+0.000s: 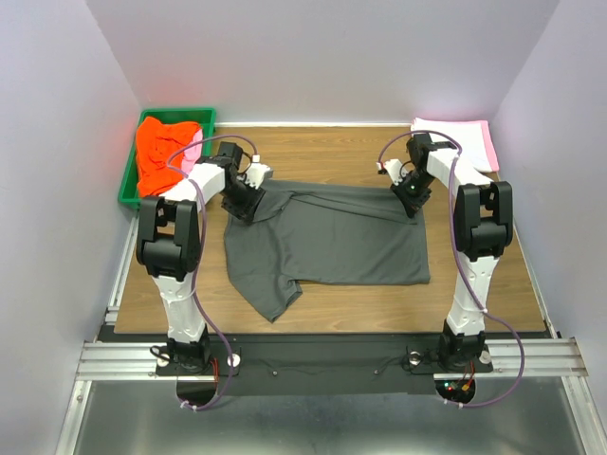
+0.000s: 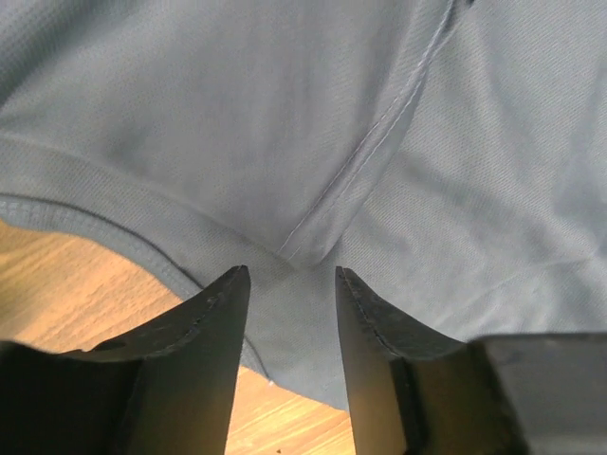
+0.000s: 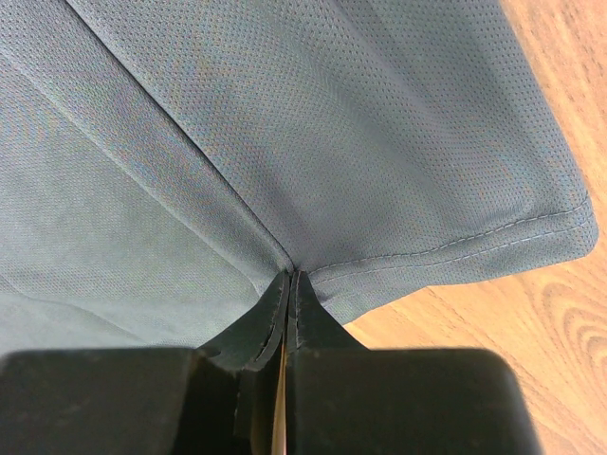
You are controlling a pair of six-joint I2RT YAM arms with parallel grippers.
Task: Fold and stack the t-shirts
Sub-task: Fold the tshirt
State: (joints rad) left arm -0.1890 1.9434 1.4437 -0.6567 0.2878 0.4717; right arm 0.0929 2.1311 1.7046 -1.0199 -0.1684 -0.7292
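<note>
Orange-red t-shirt (image 1: 159,152), seemingly crumpled, in bin (image 1: 180,115)

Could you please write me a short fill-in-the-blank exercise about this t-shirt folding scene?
1. The grey t-shirt lies spread on the ___ table.
2. The right pincer is clamped ___ on the shirt's hem.
3. The left pincer stands ___, with cloth showing between its fingers.
4. The orange-red t-shirt sits in the ___ bin.

Missing words: wooden; shut; open; green.

Pale walls (image 1: 313,57), wooden table (image 1: 332,152), aluminium frame rails (image 1: 123,355)
</note>
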